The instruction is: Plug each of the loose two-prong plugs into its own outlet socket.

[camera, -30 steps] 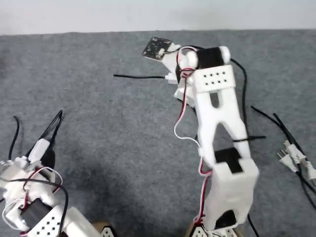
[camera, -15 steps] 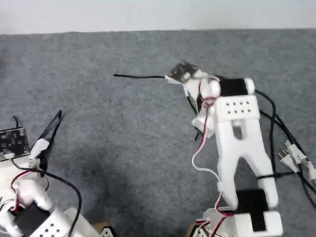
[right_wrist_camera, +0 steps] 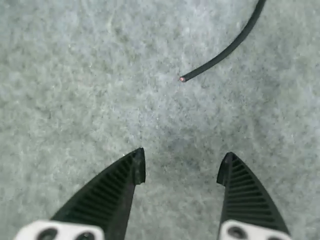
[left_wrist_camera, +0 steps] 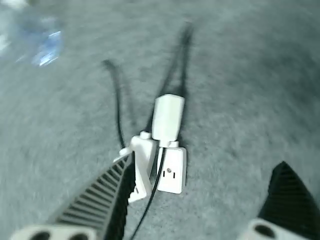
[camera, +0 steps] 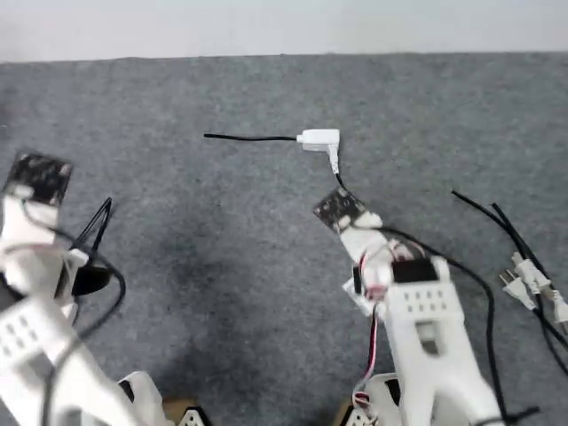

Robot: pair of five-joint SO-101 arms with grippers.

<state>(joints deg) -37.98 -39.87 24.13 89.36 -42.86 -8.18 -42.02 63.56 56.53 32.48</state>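
A white outlet socket (left_wrist_camera: pixel 172 170) lies on the grey carpet with a white plug (left_wrist_camera: pixel 168 116) touching its far end and another white outlet socket beside it. My left gripper (left_wrist_camera: pixel 200 195) hangs open above them, holding nothing. These white pieces (camera: pixel 74 260) sit at the left in the high view, under the left arm. A white plug-and-socket piece (camera: pixel 318 138) lies at the far middle with a black cord running left. My right gripper (right_wrist_camera: pixel 182 167) is open over bare carpet, near a black cord's cut end (right_wrist_camera: pixel 182 78). Three more loose plugs (camera: pixel 532 282) lie at the right edge.
Several black cords (camera: pixel 497 222) trail across the carpet at the right. Thin black cords (camera: pixel 98 222) run away from the left pieces. The right arm's camera board (camera: pixel 340 209) stands just short of the far white piece. A pale wall (camera: pixel 284 27) bounds the carpet's far edge.
The right arm has drawn back toward the near edge, uncovering the far white plug-and-socket piece. The left arm has swung up and forward over the left pieces.
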